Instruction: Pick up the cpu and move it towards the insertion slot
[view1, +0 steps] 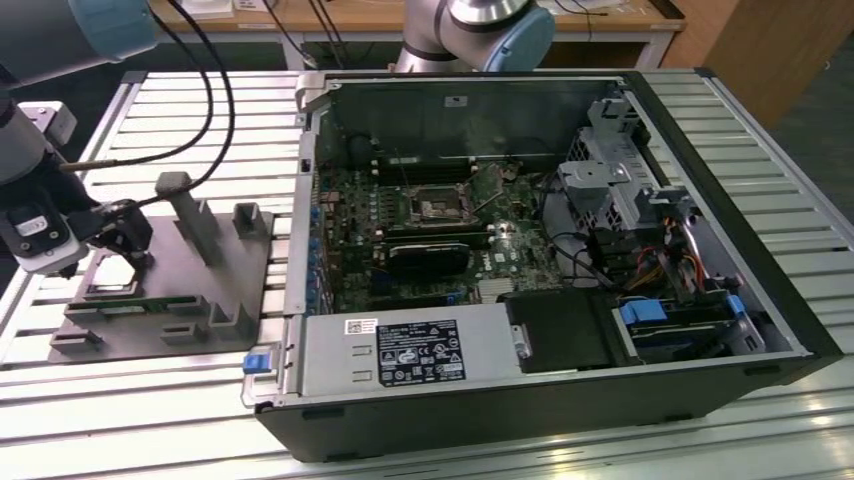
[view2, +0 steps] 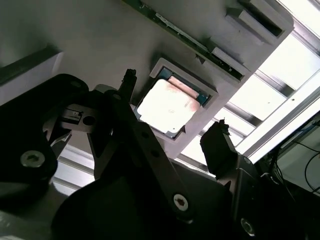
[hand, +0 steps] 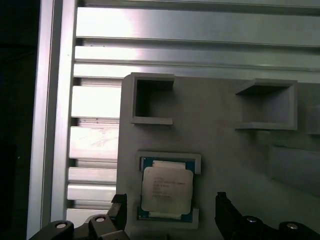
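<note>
Gripper (hand: 170, 197) fingers apart, straddling cpu (hand: 166, 187); cpu seated in grey fixture (hand: 225, 150) pocket; fixture at exterior view's lower left, beside computer case (view1: 534, 425).

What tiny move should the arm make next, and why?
Probably lower a little and close. The open gripper has a finger on each side of the cpu, which lies in its pocket in the grey fixture, not yet gripped.
</note>
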